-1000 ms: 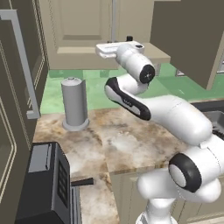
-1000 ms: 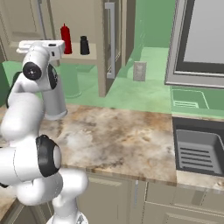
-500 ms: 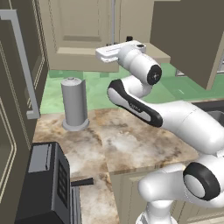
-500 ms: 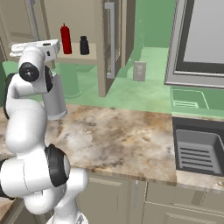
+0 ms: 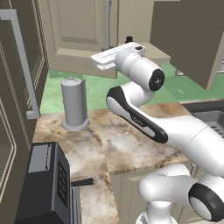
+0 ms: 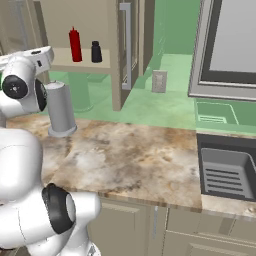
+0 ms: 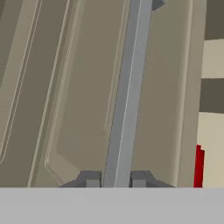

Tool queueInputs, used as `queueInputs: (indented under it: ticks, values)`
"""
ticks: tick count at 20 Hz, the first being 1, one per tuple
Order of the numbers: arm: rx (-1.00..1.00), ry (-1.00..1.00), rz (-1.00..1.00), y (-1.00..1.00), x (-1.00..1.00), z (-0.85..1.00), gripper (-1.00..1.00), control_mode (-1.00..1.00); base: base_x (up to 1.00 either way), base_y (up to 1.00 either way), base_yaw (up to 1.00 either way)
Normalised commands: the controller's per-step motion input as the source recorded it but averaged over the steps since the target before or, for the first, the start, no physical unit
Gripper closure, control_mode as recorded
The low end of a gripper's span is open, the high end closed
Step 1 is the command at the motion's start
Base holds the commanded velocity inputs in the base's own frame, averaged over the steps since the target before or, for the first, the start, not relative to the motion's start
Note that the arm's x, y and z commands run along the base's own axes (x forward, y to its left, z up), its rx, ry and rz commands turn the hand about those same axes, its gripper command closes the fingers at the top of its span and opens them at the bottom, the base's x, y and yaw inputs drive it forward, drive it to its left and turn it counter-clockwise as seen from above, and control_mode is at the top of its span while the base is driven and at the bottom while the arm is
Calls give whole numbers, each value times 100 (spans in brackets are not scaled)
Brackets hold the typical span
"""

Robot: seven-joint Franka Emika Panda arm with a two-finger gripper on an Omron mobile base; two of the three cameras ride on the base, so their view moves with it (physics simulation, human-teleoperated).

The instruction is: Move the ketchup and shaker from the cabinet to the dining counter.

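Two bottles, ketchup (image 6: 75, 44) and shaker (image 6: 96, 52), stand on the cabinet (image 6: 100, 22) shelf | claw (image 7: 115, 180) closed on door handle (image 7: 127, 92), probably to swing the door wider.

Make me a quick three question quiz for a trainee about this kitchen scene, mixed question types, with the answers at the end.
1. True or false: the ketchup stands on the marble worktop.
2. What is the gripper shut on? A) the shaker B) a cabinet door's silver handle C) the grey cylinder
3. Which stands nearer the open right-hand door, ketchup or shaker?

Key: 1. False, it is on the cabinet shelf. 2. B. 3. The shaker.
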Motion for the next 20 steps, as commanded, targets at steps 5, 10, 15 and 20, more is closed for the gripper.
queueInputs:
  ticks: [5, 10, 15, 20]
  values:
    - [-7, 0, 0, 32, -88, 42, 100, -100, 0, 0, 0]
    - [-9, 0, 1, 41, -42, 15, 100, -100, 0, 0, 0]
    - [0, 1, 0, 0, -13, 0, -100, -100, 0, 0, 0]
    - [0, 4, -4, -14, -45, 20, -100, -100, 0, 0, 0]
